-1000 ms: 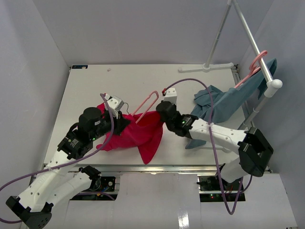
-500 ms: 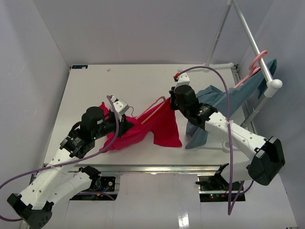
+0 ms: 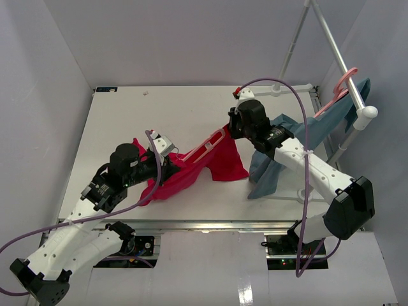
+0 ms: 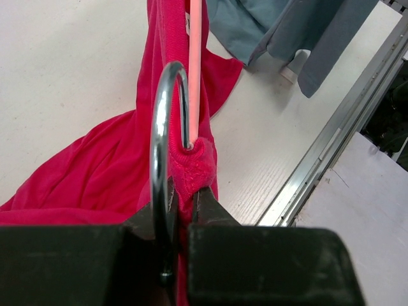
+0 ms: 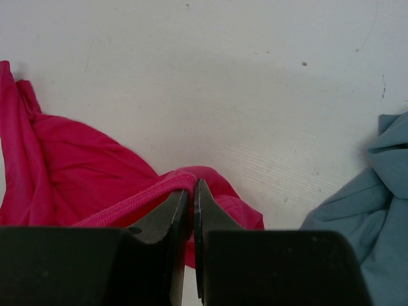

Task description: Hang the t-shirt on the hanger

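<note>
The crimson t-shirt (image 3: 213, 167) is stretched over the table between my two grippers. My left gripper (image 3: 167, 160) is shut on bunched red fabric (image 4: 191, 167) at the hanger's neck. The silver hook (image 4: 156, 140) curves up beside the left finger (image 4: 150, 213), and the hanger's pale-pink bar (image 4: 194, 64) runs away into the t-shirt. In the top view the pink hanger (image 3: 212, 138) shows along the shirt's upper edge. My right gripper (image 3: 231, 129) is shut on the shirt's stitched edge (image 5: 146, 194) well above the table; its fingertips (image 5: 191, 186) pinch it.
A blue-grey garment (image 3: 287, 143) hangs from another pink hanger (image 3: 344, 84) on the white rack pole (image 3: 341, 60) at the right and drapes onto the table next to my right arm. It also shows in the right wrist view (image 5: 382, 197). The table's metal front rail (image 4: 344, 121) is close to my left gripper.
My right gripper has pulled the shirt's edge up and to the far right, along the hanger. The shirt is now stretched out. My left gripper has shifted slightly right.
</note>
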Robot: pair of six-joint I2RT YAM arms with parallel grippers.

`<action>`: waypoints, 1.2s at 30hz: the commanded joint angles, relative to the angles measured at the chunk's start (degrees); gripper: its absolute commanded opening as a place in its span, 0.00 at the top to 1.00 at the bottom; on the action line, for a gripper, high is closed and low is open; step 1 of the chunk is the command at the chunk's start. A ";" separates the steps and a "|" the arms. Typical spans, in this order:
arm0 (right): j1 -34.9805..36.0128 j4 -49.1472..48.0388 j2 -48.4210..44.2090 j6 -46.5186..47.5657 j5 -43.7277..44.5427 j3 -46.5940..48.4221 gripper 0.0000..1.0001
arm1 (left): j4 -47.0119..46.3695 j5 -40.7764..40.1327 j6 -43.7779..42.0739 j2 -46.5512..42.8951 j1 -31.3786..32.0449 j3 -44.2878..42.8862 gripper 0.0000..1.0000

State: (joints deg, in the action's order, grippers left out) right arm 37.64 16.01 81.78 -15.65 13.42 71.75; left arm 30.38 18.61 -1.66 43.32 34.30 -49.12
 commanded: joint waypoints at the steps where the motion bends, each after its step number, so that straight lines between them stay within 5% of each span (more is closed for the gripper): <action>1: -3.46 2.27 1.54 2.55 1.61 6.91 0.92 | 1.17 1.68 -0.97 -0.56 -0.03 -0.58 1.00; 10: -3.63 4.91 -2.44 4.47 -3.92 7.24 0.92 | 1.77 -7.95 -2.82 7.15 0.01 -2.50 1.00; 18: 0.49 7.45 -4.25 6.81 -16.04 7.35 0.92 | 1.00 -0.48 -7.24 17.19 0.51 -9.32 1.00; 32: 15.83 6.88 -11.32 7.75 -24.29 -0.50 0.92 | -0.58 8.88 -7.13 20.03 0.76 -8.46 1.00; 36: 16.50 6.14 -13.21 8.07 -23.45 -4.42 0.80 | -1.07 13.26 -6.78 19.79 0.76 -7.92 1.00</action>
State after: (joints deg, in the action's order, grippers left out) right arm 52.91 24.71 71.80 -7.93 -6.46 69.96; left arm 32.56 26.20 -8.96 63.72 34.70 -56.60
